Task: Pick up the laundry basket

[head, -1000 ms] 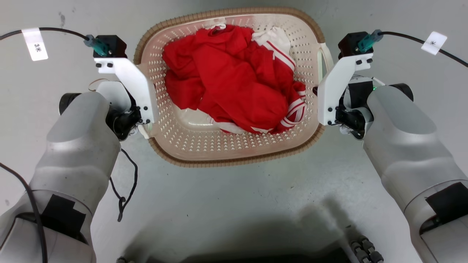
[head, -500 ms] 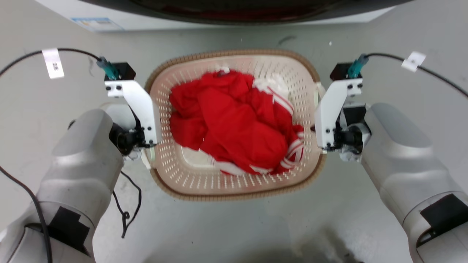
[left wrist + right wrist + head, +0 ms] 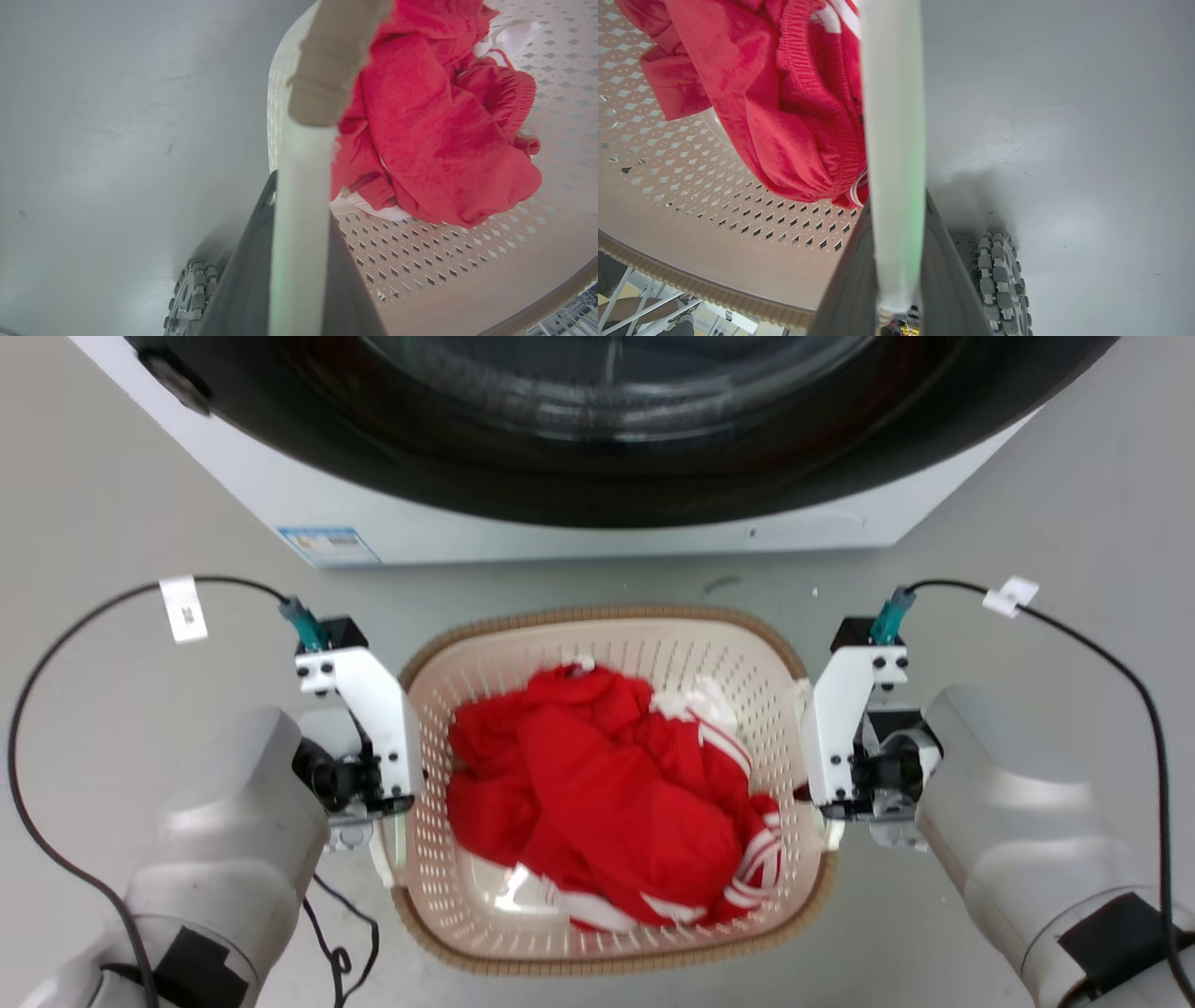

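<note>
Left and right jaws tight on laundry basket [image 3: 607, 613] handles [image 3: 301, 210]; red clothes [image 3: 597, 793] inside, half-cropped washer [image 3: 597, 537] just beyond.

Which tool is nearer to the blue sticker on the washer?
Left. The left tool, shut on a handle of the laundry basket, sits below the blue sticker; the right tool holds the opposite handle, on the basket's right side.

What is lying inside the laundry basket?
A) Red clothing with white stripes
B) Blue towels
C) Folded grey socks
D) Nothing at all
A: the head view shows bunched red clothing with white stripes lying in the middle of the laundry basket.
</note>
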